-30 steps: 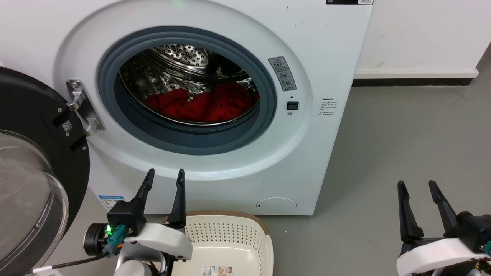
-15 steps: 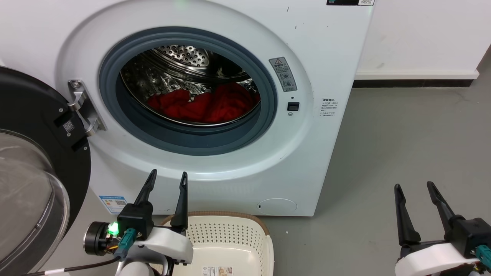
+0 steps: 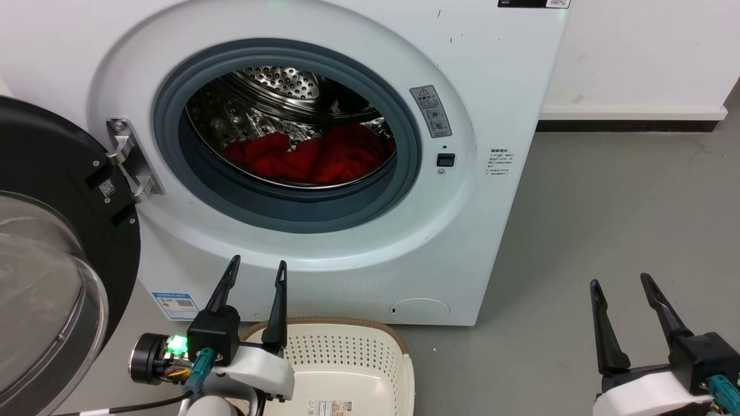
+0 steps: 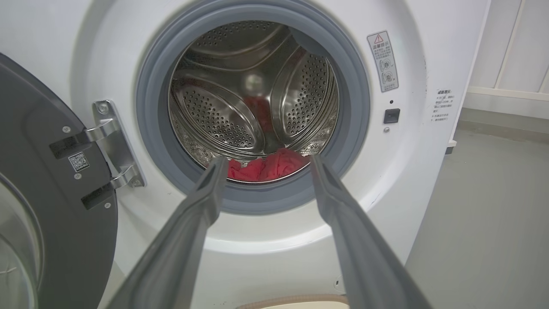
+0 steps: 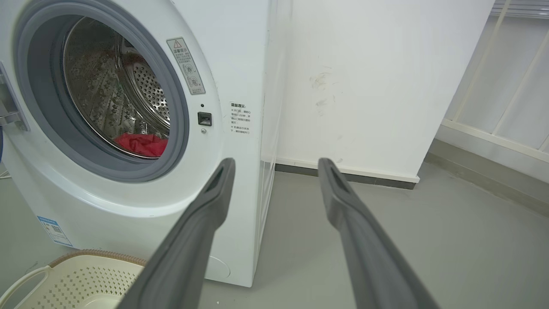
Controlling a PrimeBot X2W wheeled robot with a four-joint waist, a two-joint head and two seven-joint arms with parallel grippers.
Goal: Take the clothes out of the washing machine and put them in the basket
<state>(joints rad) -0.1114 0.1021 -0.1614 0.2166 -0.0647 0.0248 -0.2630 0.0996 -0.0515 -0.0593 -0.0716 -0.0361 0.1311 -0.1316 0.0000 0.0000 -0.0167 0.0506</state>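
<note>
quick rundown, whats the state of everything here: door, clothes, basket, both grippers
washing machine door, swung open to the left
clothes, heaped in the bottom of the drum
basket, upright, no clothes in the part that shows
left gripper, open, holding nothing
right gripper, open, holding nothing

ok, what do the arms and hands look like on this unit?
Both alike: left hand and right hand each have two long, thin, dark grey fingers tapering from a black block on a white wrist shell. Each carries a teal connector; the left also shows a green light, a black round housing and a black cable.
</note>
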